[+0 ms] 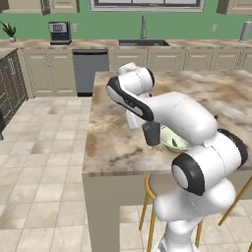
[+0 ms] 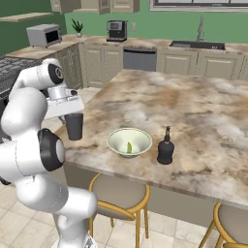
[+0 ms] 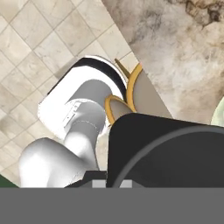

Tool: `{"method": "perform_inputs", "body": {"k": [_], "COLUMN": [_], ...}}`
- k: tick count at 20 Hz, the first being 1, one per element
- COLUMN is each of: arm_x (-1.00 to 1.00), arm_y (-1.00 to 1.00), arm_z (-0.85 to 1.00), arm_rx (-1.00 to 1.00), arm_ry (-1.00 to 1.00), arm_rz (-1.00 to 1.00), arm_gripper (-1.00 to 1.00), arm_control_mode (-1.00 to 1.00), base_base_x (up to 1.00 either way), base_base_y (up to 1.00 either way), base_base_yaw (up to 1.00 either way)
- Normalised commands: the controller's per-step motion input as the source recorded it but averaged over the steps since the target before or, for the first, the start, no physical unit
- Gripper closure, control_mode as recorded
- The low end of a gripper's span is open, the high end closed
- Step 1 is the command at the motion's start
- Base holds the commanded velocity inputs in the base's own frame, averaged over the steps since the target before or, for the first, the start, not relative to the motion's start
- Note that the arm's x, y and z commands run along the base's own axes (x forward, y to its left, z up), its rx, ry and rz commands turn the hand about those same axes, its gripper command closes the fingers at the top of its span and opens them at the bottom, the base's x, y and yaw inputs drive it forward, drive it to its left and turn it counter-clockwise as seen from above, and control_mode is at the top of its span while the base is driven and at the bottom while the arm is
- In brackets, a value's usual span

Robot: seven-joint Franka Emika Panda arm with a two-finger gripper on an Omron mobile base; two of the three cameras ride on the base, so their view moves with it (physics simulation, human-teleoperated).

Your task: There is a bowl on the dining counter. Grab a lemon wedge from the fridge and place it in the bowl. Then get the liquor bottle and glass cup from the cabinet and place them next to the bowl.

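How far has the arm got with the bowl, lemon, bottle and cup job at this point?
Done: the lemon wedge lies in the bowl on the dining counter, and the liquor bottle stands beside the bowl. In hand: the pincer is shut on the glass cup, held at the counter's edge on the bowl's other side. Left: set the cup down next to the bowl and let go.

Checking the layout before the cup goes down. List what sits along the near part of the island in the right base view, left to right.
Cup held in the tool → bowl with the lemon wedge inside → bottle.
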Motion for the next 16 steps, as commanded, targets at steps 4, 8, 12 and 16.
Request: {"method": "perform_inputs", "body": {"k": [4, 8, 12, 16], "arm_x": [0.30, 0.29, 0.36, 0.30], "arm_y": [-0.25, -0.13, -0.03, 0.00], "arm_z": [-0.45, -0.41, -0.39, -0.39], "arm_rx": [0.00, 0.00, 0.00, 0.00], "arm_ry": [-0.06, -0.05, -0.07, -0.15], "arm_rz": [0.00, 0.00, 0.00, 0.00], "arm_gripper": [1.00, 1.00, 1.00, 1.00], "arm_control_mode": [-1.00, -1.00, -1.00, -1.00], "base_base_x": [0.00, 0.00, 0.00, 0.00], "base_base_y": [0.00, 0.00, 0.00, 0.00], "base_base_yaw": [0.00, 0.00, 0.00, 0.00]}}
